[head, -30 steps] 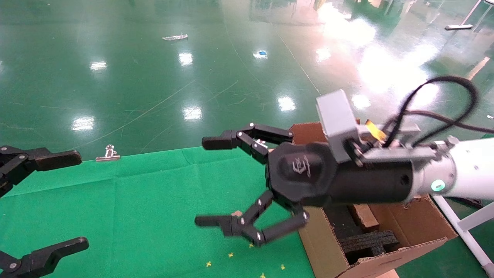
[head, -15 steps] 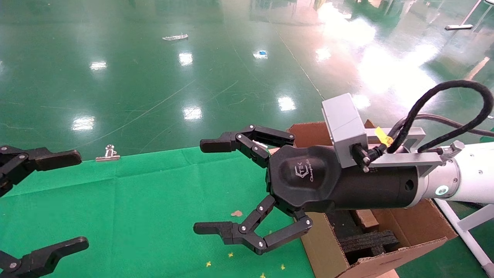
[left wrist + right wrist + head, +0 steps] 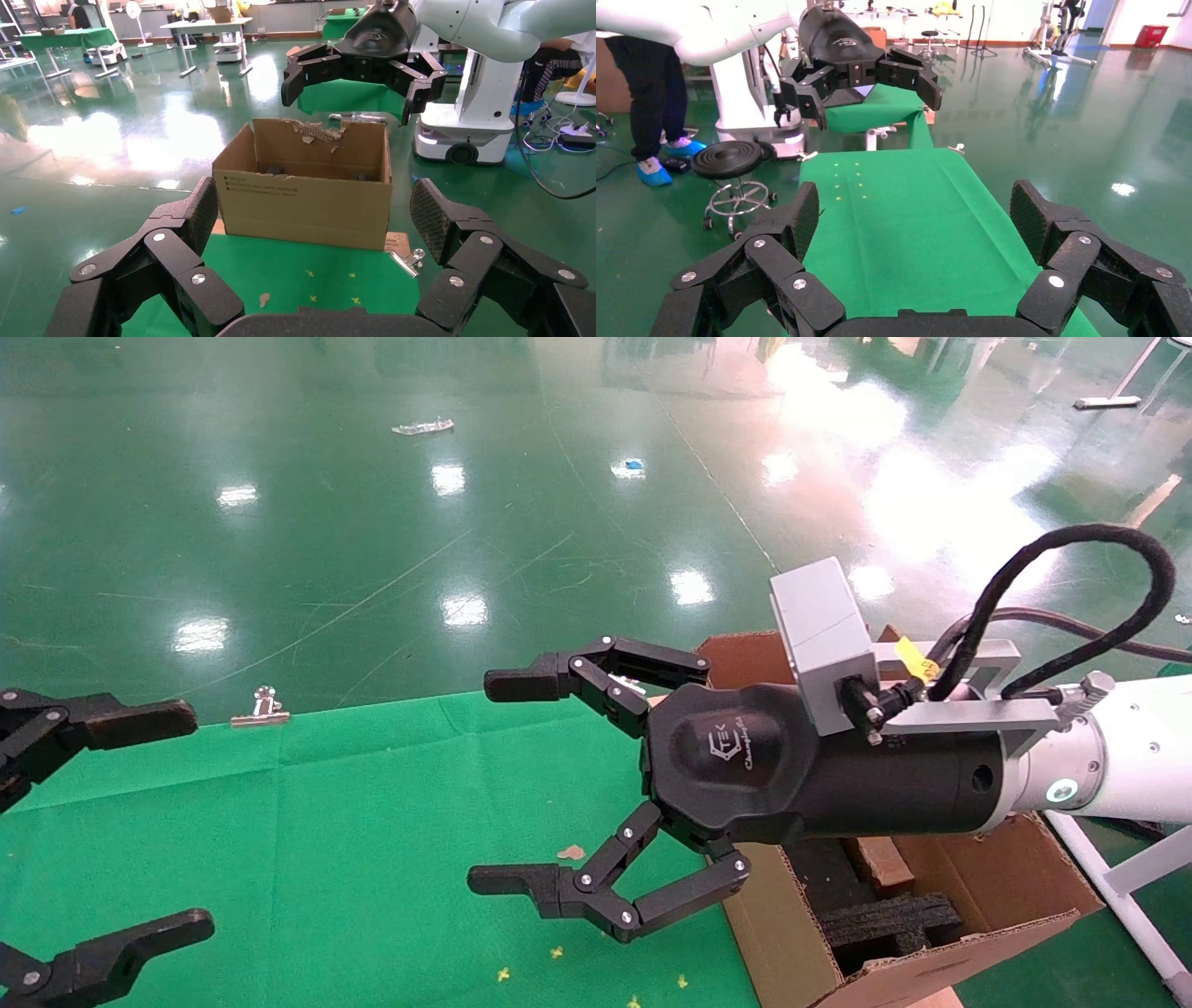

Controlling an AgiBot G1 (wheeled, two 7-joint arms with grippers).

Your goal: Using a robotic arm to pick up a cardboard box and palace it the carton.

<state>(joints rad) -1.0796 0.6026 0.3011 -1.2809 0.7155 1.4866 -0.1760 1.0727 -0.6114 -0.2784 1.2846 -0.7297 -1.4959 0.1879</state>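
My right gripper (image 3: 498,781) on the white robotic arm (image 3: 1136,761) hovers open over the green cloth, just left of the carton (image 3: 782,943), with nothing between its fingers. In the right wrist view the right gripper (image 3: 916,210) has only bare cloth between its pads. A small brown cardboard box (image 3: 880,864) lies inside the carton among black foam (image 3: 894,919). My left gripper (image 3: 200,818) stands open at the table's left edge. In the left wrist view the left gripper (image 3: 316,207) faces the carton (image 3: 302,203), and the right gripper (image 3: 355,77) hangs above it.
A metal binder clip (image 3: 264,707) holds the cloth's far edge, and another clip (image 3: 407,260) sits by the carton. A cardboard scrap (image 3: 570,851) and yellow marks (image 3: 557,952) lie on the cloth. Glossy green floor surrounds the table. A stool (image 3: 736,158) stands beside it.
The right wrist has stayed almost still. Its fingers stay open and empty. The left gripper has not moved.
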